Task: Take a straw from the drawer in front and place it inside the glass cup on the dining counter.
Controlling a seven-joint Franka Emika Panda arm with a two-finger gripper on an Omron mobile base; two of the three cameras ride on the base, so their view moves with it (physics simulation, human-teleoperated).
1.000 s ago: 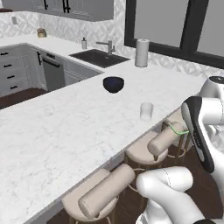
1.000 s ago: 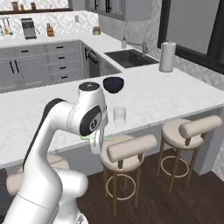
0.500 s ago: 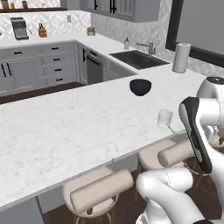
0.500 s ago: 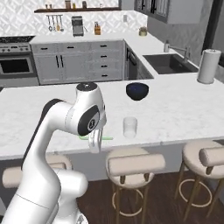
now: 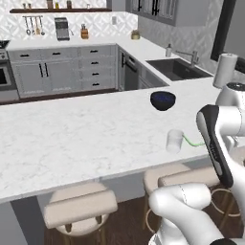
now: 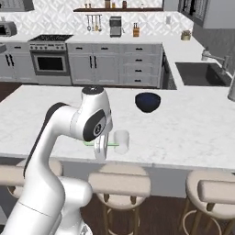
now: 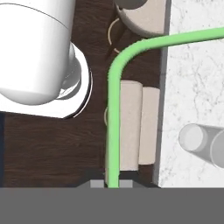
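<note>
The gripper (image 7: pixel 113 183) is closed tight on the lower end of the straw (image 7: pixel 114 109), which rises from between the finger tips in the hand view, then bends and runs out over the edge of the dining counter (image 7: pixel 192 87). In the left base view the straw (image 5: pixel 191 142) shows as a thin green line between the arm and the glass cup (image 5: pixel 174 140); in the right base view the straw (image 6: pixel 112 144) lies roughly level beside the arm's white wrist, its end at the cup (image 6: pixel 121 140). The cup stands upright near the front edge of the counter (image 5: pixel 72 139), with the straw outside it. A dark blue bowl (image 5: pixel 162 100) sits farther back on the same marble top (image 6: pixel 193 128), well apart from the cup. Padded stools (image 5: pixel 79 206) stand under the counter's front edge. A paper towel roll (image 5: pixel 224 70) stands at the far right, near the sink (image 5: pixel 177 68).
</note>
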